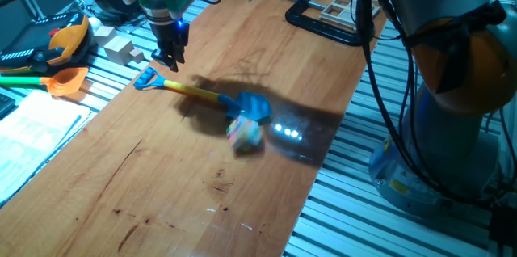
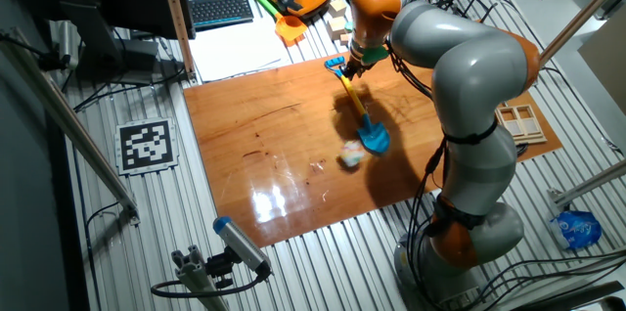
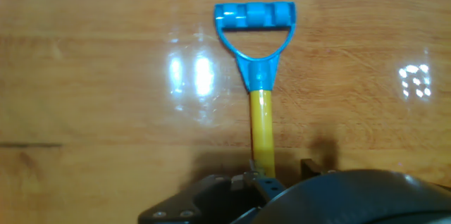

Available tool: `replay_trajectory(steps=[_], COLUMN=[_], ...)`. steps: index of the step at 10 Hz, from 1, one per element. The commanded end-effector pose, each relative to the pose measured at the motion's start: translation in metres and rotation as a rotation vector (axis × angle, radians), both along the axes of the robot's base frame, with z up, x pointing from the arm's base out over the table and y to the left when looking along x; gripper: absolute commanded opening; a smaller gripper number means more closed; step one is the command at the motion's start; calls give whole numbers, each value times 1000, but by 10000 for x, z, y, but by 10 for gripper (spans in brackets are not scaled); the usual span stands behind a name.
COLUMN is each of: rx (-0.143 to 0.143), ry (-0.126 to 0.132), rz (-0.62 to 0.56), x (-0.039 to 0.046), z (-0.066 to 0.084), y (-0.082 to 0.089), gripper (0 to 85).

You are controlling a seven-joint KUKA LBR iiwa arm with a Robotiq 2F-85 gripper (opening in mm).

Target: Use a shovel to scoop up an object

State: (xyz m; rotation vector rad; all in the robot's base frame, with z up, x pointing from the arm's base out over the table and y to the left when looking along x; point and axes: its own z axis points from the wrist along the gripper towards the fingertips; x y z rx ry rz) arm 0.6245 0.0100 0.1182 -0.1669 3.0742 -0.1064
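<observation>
The wooden tabletop carries everything I need. My grey and orange arm reaches over it from the side where my base stands, bent so that my end effector points down just above the D-shaped end of the shovel, near the edge where the pale wooden blocks lie off the board.

The small plastic toy shovel with bright blue blade, yellow shaft and blue D-shaped end lies flat, running from that edge toward the middle of the tabletop. I judge it light, stiff and rather slippery, so it may twist in a loose pinch; the yellow shaft just below the D-shaped end looks like the best place to take hold.

The small multicoloured puzzle cube sits touching or just beside the blade, near the middle. It should be light and slide easily.

My fingers hang above the shovel, holding nothing; they stand partly open.
</observation>
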Motion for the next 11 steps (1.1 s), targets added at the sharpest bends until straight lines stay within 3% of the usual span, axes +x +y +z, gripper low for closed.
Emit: replay_trajectory(steps=[1, 5, 11], rx=[-1, 2, -9], ry=[-5, -28, -26], rz=[63, 51, 54], x=[-1, 35, 26], z=[11, 100, 121], y=[-1, -18, -15], gripper=[340, 340, 340])
